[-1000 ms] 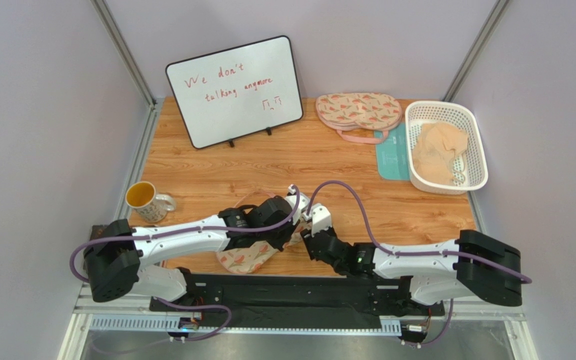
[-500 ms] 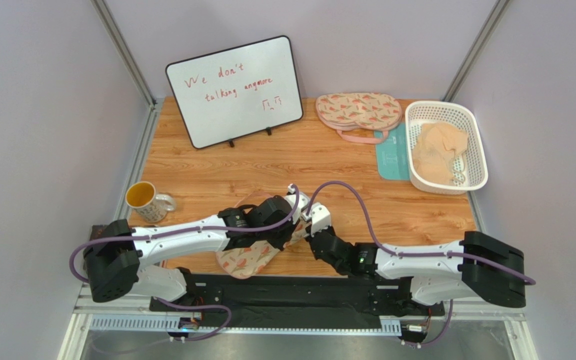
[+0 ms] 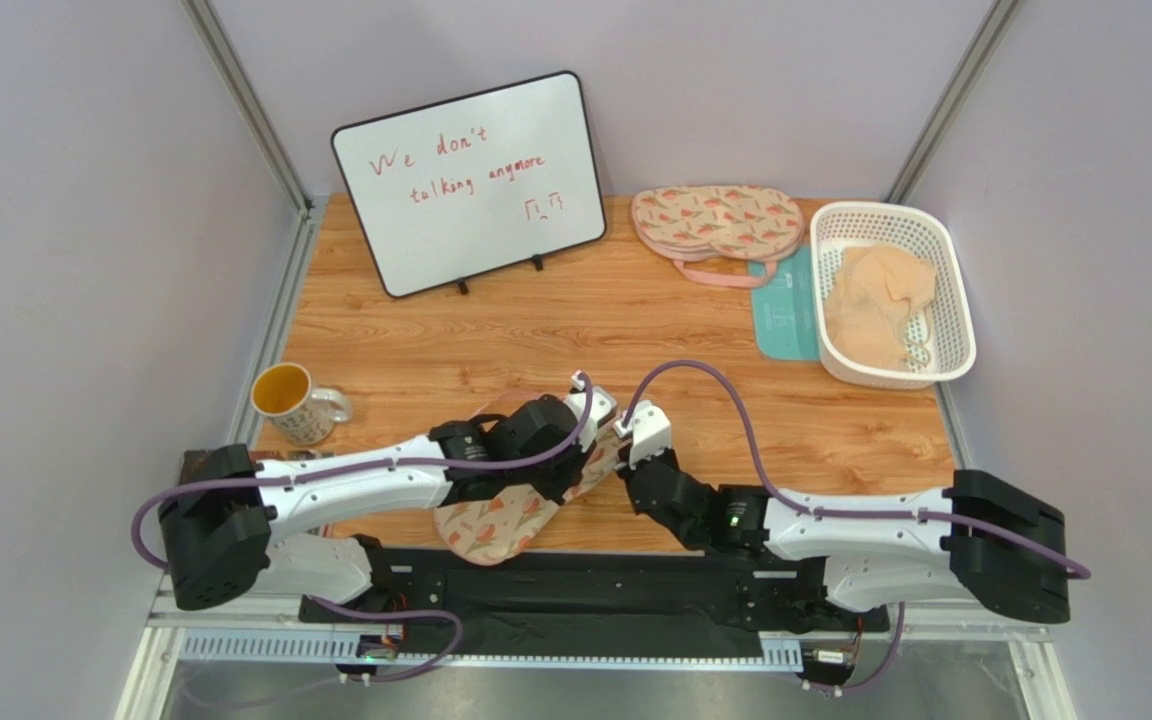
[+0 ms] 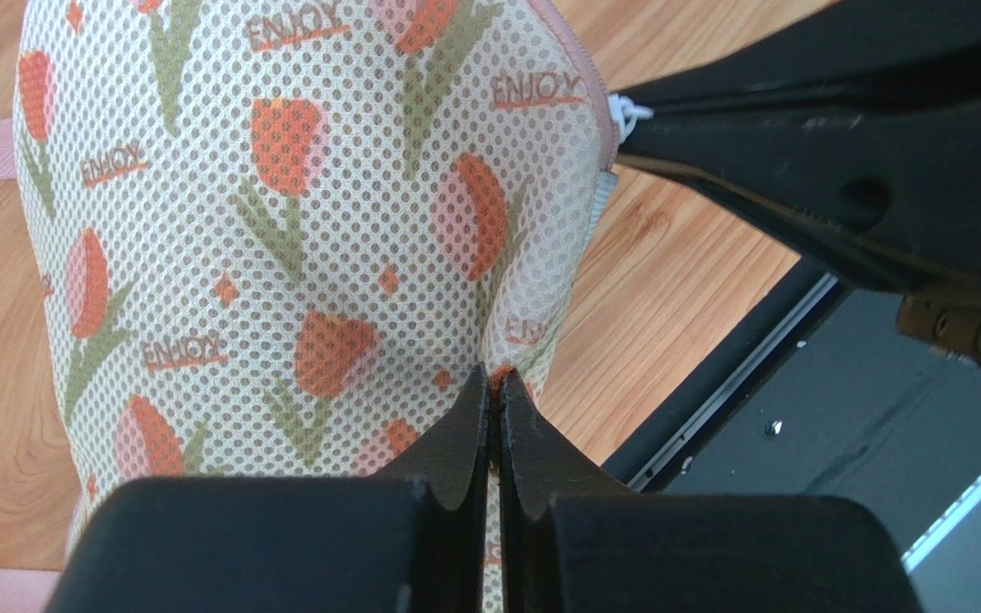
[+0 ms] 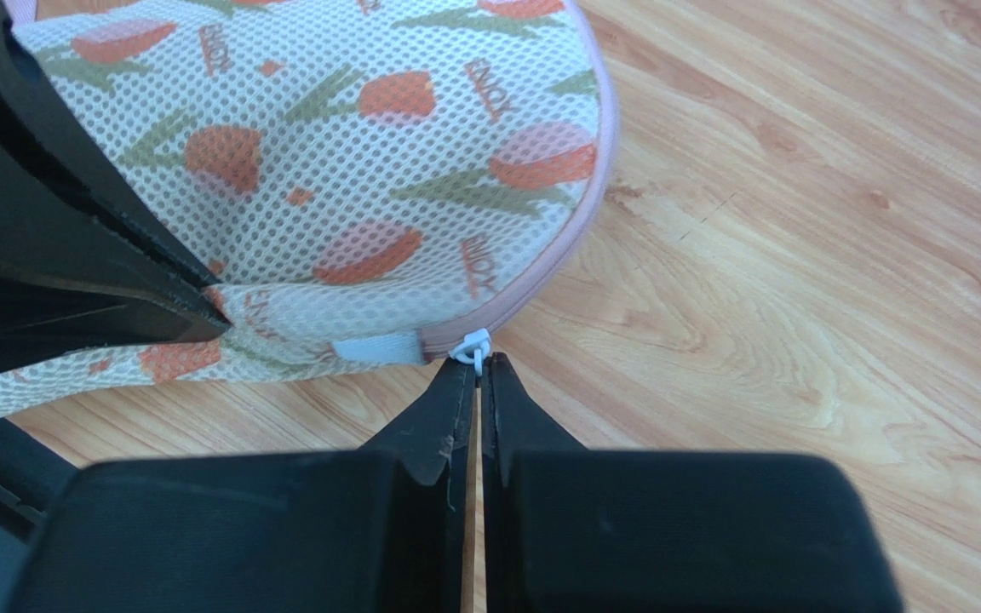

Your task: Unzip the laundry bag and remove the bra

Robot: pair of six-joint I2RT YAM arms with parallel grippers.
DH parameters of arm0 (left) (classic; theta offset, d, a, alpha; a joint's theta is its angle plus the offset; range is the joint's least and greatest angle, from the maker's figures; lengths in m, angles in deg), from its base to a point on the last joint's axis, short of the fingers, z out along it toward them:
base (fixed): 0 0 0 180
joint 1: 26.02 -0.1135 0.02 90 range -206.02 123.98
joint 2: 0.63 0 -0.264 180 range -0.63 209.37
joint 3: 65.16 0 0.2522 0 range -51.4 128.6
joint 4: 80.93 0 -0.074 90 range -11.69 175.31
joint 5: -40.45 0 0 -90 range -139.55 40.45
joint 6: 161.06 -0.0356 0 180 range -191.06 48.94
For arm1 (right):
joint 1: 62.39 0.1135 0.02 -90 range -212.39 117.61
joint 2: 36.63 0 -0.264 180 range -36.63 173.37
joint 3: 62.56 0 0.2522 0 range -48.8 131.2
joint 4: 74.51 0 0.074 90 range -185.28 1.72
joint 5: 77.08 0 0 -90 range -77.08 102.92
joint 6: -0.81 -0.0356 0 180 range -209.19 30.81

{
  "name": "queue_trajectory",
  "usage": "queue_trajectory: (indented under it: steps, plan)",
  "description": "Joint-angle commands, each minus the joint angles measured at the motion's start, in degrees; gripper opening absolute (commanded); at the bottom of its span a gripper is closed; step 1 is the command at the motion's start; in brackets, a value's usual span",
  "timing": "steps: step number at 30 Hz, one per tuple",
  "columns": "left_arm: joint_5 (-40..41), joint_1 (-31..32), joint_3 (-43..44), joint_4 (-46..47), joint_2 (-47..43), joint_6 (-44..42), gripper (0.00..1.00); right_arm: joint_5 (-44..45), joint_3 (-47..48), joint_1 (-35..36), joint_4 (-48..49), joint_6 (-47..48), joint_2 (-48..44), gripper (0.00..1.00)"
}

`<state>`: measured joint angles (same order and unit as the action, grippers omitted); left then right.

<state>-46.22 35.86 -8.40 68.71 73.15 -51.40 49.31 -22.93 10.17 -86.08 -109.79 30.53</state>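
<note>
The laundry bag (image 3: 489, 521), cream mesh with orange tulips and pink trim, lies near the table's front edge, partly under my left arm. My left gripper (image 4: 496, 378) is shut, pinching a fold of the bag's fabric (image 4: 291, 256) near its edge; in the top view this gripper (image 3: 579, 471) sits over the bag's right end. My right gripper (image 5: 474, 363) is shut on the small white zipper pull (image 5: 471, 345) at the bag's pink edge (image 5: 585, 166), and it shows in the top view (image 3: 620, 465) right beside the left one. The bra is hidden.
A second matching pouch (image 3: 717, 221) lies at the back. A white basket (image 3: 958, 293) holds a pale peach fabric heap (image 3: 880, 308) at the back right, beside a teal mat (image 3: 781, 315). A whiteboard (image 3: 470, 180) stands at the back left. A mug (image 3: 288, 399) sits at the left.
The right arm's elbow has swung to the right and its wrist has edged slightly away from the left gripper. The left gripper keeps its hold on the bag, and the right has just closed on the zipper pull.
</note>
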Motion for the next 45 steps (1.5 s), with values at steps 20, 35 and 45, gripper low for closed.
queue_trajectory:
  steps: [20,35,45]
  plan:
    - [-4.47,0.78,-4.52,1.75,-4.96,-4.01,0.01,-9.12,0.76,-12.26,-5.53,2.24,-2.21,0.00]
    - [-1.23,5.26,5.78,9.38,1.28,-9.20,0.73,-14.49,-0.91,-11.91,-9.40,-4.80,-7.21,0.00]
    - [2.37,7.01,1.12,20.72,5.50,-9.64,0.75,-16.08,-1.70,-12.00,-14.06,-6.99,-13.54,0.00]
